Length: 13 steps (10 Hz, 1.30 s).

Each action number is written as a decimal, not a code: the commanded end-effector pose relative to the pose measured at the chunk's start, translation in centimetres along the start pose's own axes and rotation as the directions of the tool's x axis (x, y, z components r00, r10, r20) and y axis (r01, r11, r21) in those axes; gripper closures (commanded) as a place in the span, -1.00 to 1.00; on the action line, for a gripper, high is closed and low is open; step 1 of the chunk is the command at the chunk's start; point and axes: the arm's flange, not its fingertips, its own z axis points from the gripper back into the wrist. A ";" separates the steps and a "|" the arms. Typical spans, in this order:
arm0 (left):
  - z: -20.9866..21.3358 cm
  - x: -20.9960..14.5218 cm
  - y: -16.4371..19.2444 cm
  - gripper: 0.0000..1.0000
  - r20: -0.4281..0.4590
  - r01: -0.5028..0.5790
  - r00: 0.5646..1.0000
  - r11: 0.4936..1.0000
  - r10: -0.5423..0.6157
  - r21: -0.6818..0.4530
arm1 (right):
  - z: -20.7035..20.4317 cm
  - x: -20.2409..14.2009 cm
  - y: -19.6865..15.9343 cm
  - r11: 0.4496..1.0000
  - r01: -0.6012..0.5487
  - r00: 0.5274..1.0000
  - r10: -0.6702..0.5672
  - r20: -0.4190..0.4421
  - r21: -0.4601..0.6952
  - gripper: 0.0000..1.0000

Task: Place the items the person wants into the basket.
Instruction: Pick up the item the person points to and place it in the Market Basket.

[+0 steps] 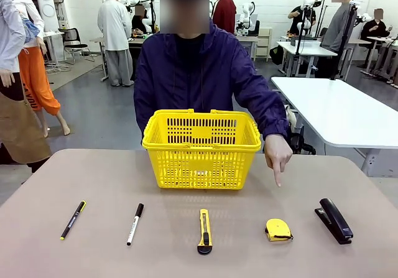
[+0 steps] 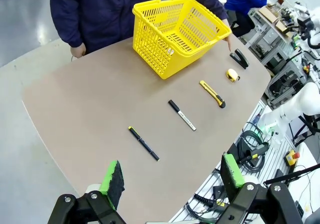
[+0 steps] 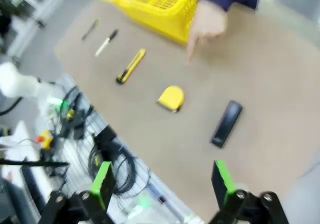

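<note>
Tape measure (image 3: 170, 97) well ahead of right end effector (image 3: 162, 166), jaws wide; left end effector (image 2: 171, 162) wide.

Smooth, matt beige table (image 1: 93, 185), no gloss anywhere. At 12 o'clock, basket (image 1: 201, 160) of moulded yellow plastic with slotted walls and a slight sheen on the rim; the jacket (image 1: 205, 73) behind it is thin navy cloth with a faint synthetic sheen. At 3 o'clock, stapler (image 1: 336, 221) with a glossy black casing; tape measure (image 1: 278, 229) and utility knife (image 1: 204, 231) look like hard yellow-and-black plastic.
</note>
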 end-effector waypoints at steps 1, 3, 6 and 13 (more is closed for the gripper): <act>0.2 -0.1 0.1 -1.00 0.016 0.021 1.000 1.000 -0.020 -0.011 | -2.5 6.8 0.9 0.996 0.082 0.966 -0.073 -0.248 0.026 -1.00; 0.2 -0.1 0.1 -1.00 0.016 0.021 1.000 1.000 -0.020 -0.011 | -10.5 10.6 2.3 0.972 0.220 0.921 -0.235 -0.312 -0.082 -1.00; 0.2 -0.1 0.1 -1.00 0.016 0.021 1.000 1.000 -0.020 -0.011 | -21.9 12.2 4.3 0.834 0.302 0.872 -0.438 -0.219 -0.462 -1.00; 0.2 -0.1 0.1 -1.00 0.016 0.021 1.000 1.000 -0.020 -0.011 | -24.7 10.7 7.5 0.772 0.225 0.931 -0.350 -0.102 -0.595 -1.00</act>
